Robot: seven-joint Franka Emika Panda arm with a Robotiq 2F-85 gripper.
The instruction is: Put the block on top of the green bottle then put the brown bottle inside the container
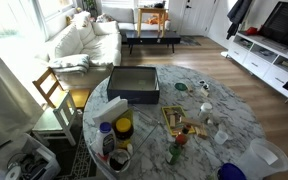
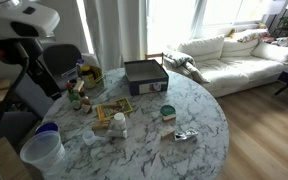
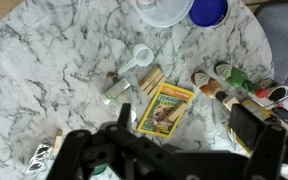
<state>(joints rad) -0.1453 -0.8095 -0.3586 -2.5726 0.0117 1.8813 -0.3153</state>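
In the wrist view my gripper [image 3: 184, 128] is open and empty. It hangs high above the marble table [image 3: 54, 70], over a yellow book [image 3: 164, 108]. Pale wooden block pieces [image 3: 150, 82] lie against the book's far edge. A cluster of small bottles stands to the right of the book, with the green bottle [image 3: 234, 76] and the brown bottle [image 3: 212, 88] side by side. In an exterior view the cluster [image 2: 76, 97] sits near the table edge under my arm [image 2: 24, 60]. The dark square container shows in both exterior views [image 1: 134, 85] [image 2: 144, 75].
A clear bowl [image 3: 164, 10] and a blue lid [image 3: 210, 10] lie at the table edge. A white scoop [image 3: 139, 58] and a small vial [image 3: 114, 90] lie near the book. A yellow-lidded jar [image 1: 124, 128], a green tin [image 2: 168, 112], chairs and a sofa are around.
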